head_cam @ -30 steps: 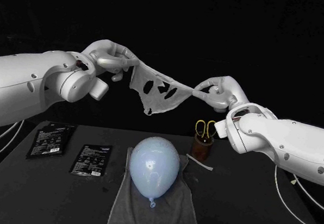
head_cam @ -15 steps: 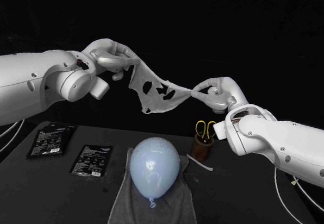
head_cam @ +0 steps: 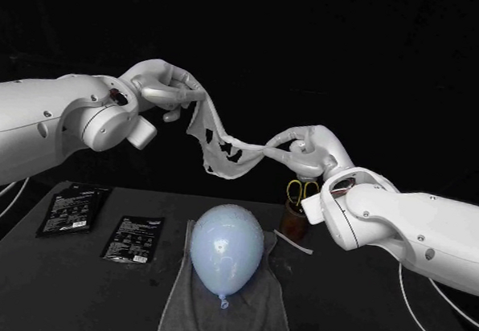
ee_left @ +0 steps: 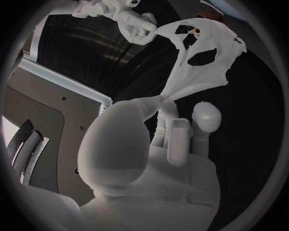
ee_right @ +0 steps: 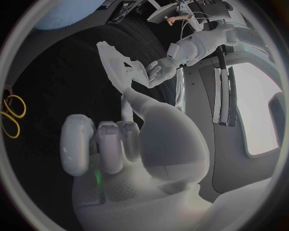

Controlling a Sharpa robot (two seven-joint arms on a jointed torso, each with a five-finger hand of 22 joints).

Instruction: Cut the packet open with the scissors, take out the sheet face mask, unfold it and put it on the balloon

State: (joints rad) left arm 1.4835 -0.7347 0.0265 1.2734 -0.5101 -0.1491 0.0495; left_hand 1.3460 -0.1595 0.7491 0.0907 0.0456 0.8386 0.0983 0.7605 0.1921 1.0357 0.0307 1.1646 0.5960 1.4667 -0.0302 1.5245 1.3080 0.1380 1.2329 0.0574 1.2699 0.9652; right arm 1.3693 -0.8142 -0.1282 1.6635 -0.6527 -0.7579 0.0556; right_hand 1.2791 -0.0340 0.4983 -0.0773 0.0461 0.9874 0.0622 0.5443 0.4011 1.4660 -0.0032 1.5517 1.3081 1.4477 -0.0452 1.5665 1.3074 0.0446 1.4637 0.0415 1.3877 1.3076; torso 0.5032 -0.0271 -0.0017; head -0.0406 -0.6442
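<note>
Sheet face mask (head_cam: 225, 144) is up in the air, above the back edge of the surface (head_cam: 407, 330), strung between both hands and sagging in the middle, partly twisted, eye holes visible. Left hand (head_cam: 169, 86) has fingers closed on the upper end; right hand (head_cam: 306, 145) pinches the lower end, other fingers curled. Balloon (head_cam: 228, 245) lies on a grey cloth (head_cam: 227, 322) mid-surface, ending short of the front edge, knot toward the front. Two black packets (head_cam: 75, 207) lie flat toward the left edge. Scissors (head_cam: 303, 190) stand handles-up in a brown holder (head_cam: 296, 218) near the back edge, just beside the cloth's back right corner.
</note>
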